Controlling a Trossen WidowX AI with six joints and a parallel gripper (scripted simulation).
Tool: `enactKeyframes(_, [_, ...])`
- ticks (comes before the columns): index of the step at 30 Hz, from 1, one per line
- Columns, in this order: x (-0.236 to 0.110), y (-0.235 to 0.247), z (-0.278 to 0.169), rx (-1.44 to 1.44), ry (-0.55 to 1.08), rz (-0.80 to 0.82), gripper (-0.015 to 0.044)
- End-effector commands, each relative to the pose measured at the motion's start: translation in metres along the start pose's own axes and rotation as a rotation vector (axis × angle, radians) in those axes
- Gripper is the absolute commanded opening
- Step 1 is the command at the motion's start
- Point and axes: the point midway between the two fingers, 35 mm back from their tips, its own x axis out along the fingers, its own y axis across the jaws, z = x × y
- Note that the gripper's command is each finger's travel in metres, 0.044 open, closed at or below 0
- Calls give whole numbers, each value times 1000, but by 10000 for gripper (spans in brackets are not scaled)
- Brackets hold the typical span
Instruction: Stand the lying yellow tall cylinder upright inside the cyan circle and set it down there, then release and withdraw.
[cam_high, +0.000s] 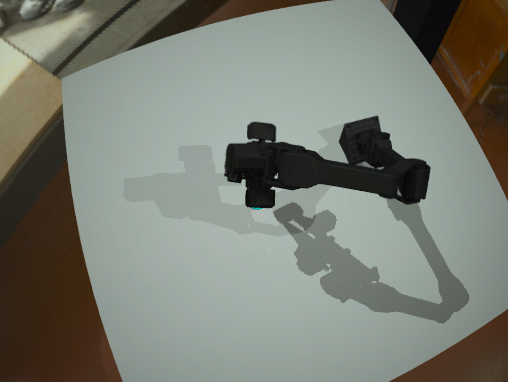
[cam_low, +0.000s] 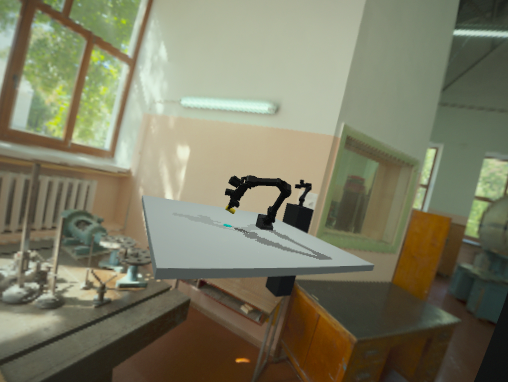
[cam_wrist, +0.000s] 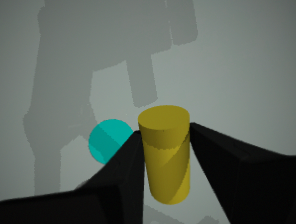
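My gripper (cam_wrist: 164, 132) (cam_low: 231, 207) is shut on the yellow tall cylinder (cam_wrist: 165, 152) (cam_low: 230, 210) and holds it pointing down, above the table. In the wrist view the cyan circle (cam_wrist: 106, 140) lies on the table just left of the cylinder's upper end, partly hidden by my left finger. In the exterior view the cyan circle (cam_low: 227, 226) lies on the table below the cylinder, with a gap between them. In the top view the arm hides the cylinder, and only a sliver of the cyan circle (cam_high: 257, 208) shows under the wrist.
The grey table (cam_high: 150, 280) (cam_low: 200, 250) carries the arm's base (cam_low: 264, 221) at its far side. A black box with a small camera mast (cam_low: 298, 215) stands behind the base. Arm shadows lie across the table.
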Motion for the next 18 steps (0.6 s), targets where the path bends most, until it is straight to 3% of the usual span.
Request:
enactKeyframes(1, [0,-1,0,6,-30,-15,105])
enactKeyframes(18, [3,-1,1,10,-133,-51,105])
